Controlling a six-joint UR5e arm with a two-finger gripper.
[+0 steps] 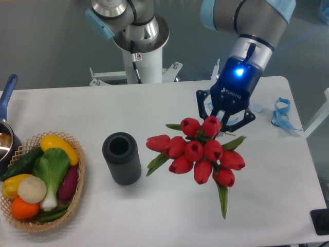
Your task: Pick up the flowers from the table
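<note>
The flowers (198, 152), a bunch of red tulips with green leaves, hang in the air above the white table (169, 108), blooms facing the camera. My gripper (224, 119) is shut on their stems, right behind the blooms, so the stems themselves are mostly hidden. A long green leaf (222, 198) trails down from the bunch. The bunch is lifted off the tabletop, to the right of the dark cylinder.
A dark ribbed cylinder vase (122, 158) stands upright left of the bunch. A wicker basket (77, 193) of colourful vegetables sits at the left edge, with a blue-handled pot (6, 103) behind it. Blue ribbon scraps (280, 113) lie at the right. The robot base (141, 38) stands behind.
</note>
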